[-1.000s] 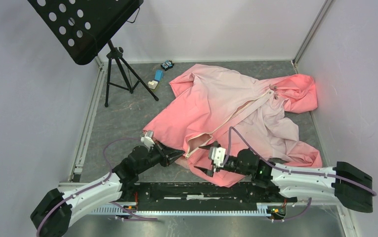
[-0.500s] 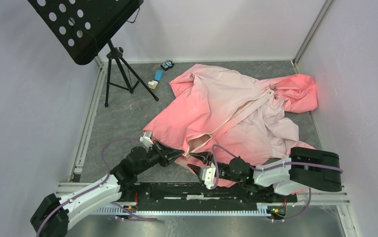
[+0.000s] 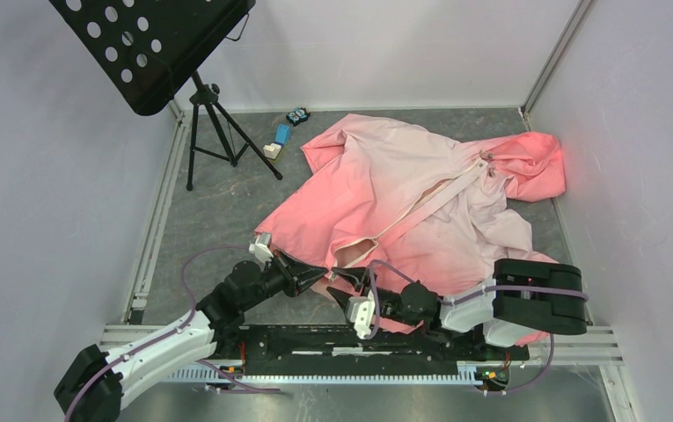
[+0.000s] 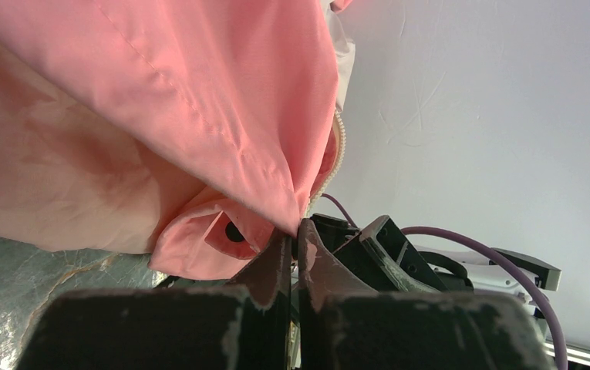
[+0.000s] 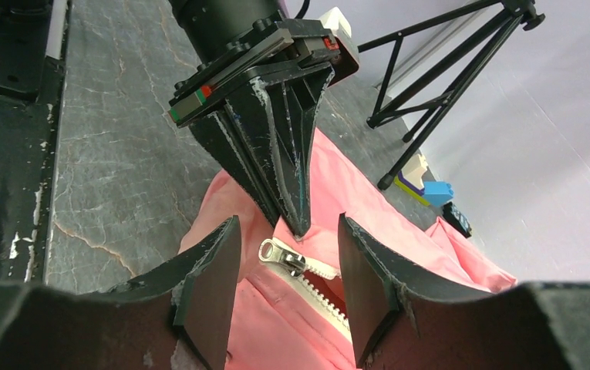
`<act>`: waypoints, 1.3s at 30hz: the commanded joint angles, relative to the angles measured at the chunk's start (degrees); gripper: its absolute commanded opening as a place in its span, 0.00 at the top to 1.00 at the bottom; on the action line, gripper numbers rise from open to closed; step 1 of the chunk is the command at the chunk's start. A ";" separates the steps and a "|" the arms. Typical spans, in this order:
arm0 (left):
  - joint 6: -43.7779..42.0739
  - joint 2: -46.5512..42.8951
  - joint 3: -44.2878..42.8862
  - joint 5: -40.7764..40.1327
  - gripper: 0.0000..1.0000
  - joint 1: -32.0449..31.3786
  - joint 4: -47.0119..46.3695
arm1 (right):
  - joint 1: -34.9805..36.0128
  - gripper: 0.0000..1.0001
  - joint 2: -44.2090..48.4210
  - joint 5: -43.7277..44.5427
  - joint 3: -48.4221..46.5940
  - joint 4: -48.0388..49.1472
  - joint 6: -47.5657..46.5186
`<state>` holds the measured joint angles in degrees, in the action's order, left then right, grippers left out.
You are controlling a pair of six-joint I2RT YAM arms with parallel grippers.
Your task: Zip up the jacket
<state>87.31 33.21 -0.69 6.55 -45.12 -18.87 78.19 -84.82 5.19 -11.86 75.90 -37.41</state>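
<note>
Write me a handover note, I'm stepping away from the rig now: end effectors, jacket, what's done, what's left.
Left end effector: shut on the jacket hem at the zipper's bottom end.
Right end effector: open, straddling the zipper pull, not gripping it.
Jacket: spread on the table.
Done: hem held, pull lined up.
Left: close on the pull, draw it up the zipper.

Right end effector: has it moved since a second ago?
Yes. The right end effector has shifted left and nearer the black base rail, at the hem of the jacket.
</note>
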 commanded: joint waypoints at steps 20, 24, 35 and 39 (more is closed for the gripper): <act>0.93 -0.56 3.97 0.23 0.98 -0.21 -0.55 | 0.37 0.52 -2.86 5.81 -2.52 4.11 -0.87; 0.93 -0.37 3.99 0.22 0.98 -0.15 -0.55 | 0.38 0.54 -2.01 5.82 -1.97 4.26 -0.87; 0.93 -0.19 3.83 0.27 0.98 -0.22 -0.55 | 0.38 0.58 -0.09 6.00 0.13 4.99 -0.74; 0.93 0.00 3.68 0.22 0.98 -0.18 -0.51 | 0.38 0.58 -0.36 5.27 0.09 4.79 -0.24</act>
<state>87.33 33.21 -0.69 6.57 -45.12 -18.85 78.30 -86.17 10.22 -12.25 76.66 -37.80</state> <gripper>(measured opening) 0.044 0.418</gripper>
